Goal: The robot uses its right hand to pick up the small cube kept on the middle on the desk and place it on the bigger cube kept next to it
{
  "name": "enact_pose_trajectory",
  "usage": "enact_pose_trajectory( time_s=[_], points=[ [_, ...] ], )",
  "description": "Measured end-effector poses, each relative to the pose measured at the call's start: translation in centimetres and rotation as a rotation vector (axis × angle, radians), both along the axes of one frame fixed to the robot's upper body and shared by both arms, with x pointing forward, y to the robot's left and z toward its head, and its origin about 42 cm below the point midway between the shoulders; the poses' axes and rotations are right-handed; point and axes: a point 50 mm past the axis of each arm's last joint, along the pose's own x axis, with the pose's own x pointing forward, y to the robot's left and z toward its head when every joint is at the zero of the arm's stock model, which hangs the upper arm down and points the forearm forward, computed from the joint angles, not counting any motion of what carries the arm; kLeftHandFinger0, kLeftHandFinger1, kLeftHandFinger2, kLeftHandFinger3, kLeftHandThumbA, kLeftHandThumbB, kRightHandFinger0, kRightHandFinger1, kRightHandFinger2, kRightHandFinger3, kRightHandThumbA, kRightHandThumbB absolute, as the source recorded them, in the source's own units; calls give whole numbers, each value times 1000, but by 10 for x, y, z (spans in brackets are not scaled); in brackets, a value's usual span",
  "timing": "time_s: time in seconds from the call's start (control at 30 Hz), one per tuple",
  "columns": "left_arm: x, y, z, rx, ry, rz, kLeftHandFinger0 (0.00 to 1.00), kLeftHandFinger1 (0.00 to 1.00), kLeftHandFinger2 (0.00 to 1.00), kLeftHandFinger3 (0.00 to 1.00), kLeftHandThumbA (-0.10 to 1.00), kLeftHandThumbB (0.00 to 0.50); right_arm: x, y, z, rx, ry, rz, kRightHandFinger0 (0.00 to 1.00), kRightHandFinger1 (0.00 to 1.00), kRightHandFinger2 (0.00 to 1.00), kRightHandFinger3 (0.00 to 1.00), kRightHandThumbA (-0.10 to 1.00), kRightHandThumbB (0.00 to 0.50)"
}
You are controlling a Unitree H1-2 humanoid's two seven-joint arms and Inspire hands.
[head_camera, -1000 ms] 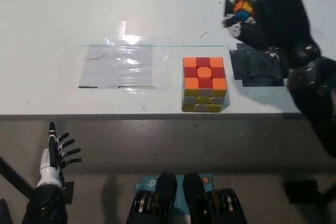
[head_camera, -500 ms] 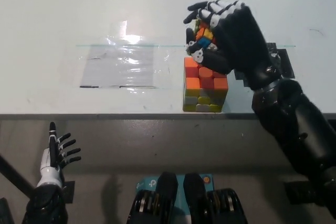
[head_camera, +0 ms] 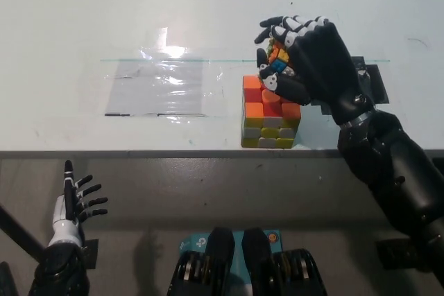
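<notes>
Robot hand states are given first, from nearest to farthest. At the lower left, below the desk edge, the white left robot hand (head_camera: 75, 202) is seen resting with its fingers spread apart and nothing held in it. From the bottom right, the black right arm (head_camera: 392, 171) is extended up over the desk (head_camera: 69, 19), and the black right robot hand (head_camera: 305, 60) is closed around the small cube (head_camera: 277, 60).

Near the front edge of the desk, the bigger cube (head_camera: 269, 121) is set flat on the white surface. Its top face is made up of orange and red squares, and its front face is shown in yellow and pale tiles. The small cube is held just above the far right part of that top face, close to it; whether the two are touching cannot be told. Only a small part of the small cube is visible between the fingers: orange, yellow and blue tiles are made out, and the rest is hidden by the hand.

To the left of the bigger cube, a clear plastic sheet (head_camera: 159, 88) is laid flat on the desk, with glare on it. Behind the right hand and wrist, a dark patch (head_camera: 374, 84) is partly covered.
</notes>
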Motion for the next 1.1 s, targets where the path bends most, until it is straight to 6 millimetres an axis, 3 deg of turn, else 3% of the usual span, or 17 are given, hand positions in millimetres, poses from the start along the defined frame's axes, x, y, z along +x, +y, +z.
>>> enact_pose_trajectory(
  time_s=[0.07, 0.1, 0.13, 0.23, 0.27, 0.37, 0.43, 0.47, 0.53, 0.57, 0.67, 0.83, 0.9, 0.93, 1.1],
  points=[
    [2, -1, 2, 1, -1, -2, 564, 623, 713, 791, 1000, 102, 1, -1, -3, 5, 4, 0, 0, 192, 622, 495, -100, 364],
    [3, -1, 3, 1, -3, -3, 500, 568, 695, 781, 1000, 102, 1, 0, -4, 9, 6, 2, 0, 221, 665, 512, -100, 315],
    [4, -1, 3, 1, -5, -4, 456, 530, 678, 777, 1000, 94, 1, 0, -5, 10, 8, 2, 0, 230, 677, 519, -100, 315],
    [5, -1, 4, 0, -6, -5, 504, 564, 711, 800, 1000, 88, 0, 3, -10, 18, 20, 2, 0, 242, 672, 479, -100, 304],
    [6, -2, 5, 2, -6, -7, 504, 563, 710, 797, 1000, 79, 0, 4, -11, 22, 23, 4, 0, 223, 651, 464, -100, 332],
    [6, -2, 5, 4, -6, -10, 531, 592, 731, 809, 1000, 79, 1, 7, -16, 37, 33, 8, 0, 215, 650, 465, -100, 297],
    [7, -2, 5, 5, -5, -13, 528, 590, 726, 821, 1000, 91, 0, 10, -21, 44, 42, 10, 0, 255, 678, 494, -100, 341],
    [7, -2, 5, 6, -4, -14, 516, 585, 725, 816, 1000, 95, 0, 11, -22, 48, 45, 11, 0, 265, 683, 515, -100, 387],
    [7, -2, 5, 7, -2, -15, 512, 584, 724, 816, 1000, 94, -3, 13, -26, 62, 57, 17, 0, 266, 683, 519, -100, 391],
    [7, -2, 5, 7, -2, -15, 533, 589, 723, 800, 1000, 80, -4, 14, -28, 67, 62, 21, 0, 248, 672, 534, -100, 416],
    [7, -2, 5, 6, 1, -15, 549, 607, 724, 805, 1000, 68, -7, 17, -33, 82, 75, 25, 0, 270, 720, 579, -100, 369],
    [7, -2, 6, 6, 2, -15, 603, 636, 755, 828, 1000, 81, -8, 17, -35, 93, 74, 25, 0, 322, 754, 628, -100, 372],
    [7, -2, 6, 6, 0, -16, 605, 636, 752, 828, 1000, 80, -8, 17, -37, 96, 75, 23, 0, 345, 771, 659, -100, 325],
    [8, -2, 7, 7, -1, -16, 582, 606, 725, 798, 1000, 85, -8, 16, -37, 99, 73, 22, 0, 347, 778, 648, -100, 269],
    [8, -2, 7, 9, -1, -19, 592, 629, 745, 813, 1000, 93, -8, 15, -40, 109, 73, 21, 0, 322, 722, 597, -100, 257]
  ],
)
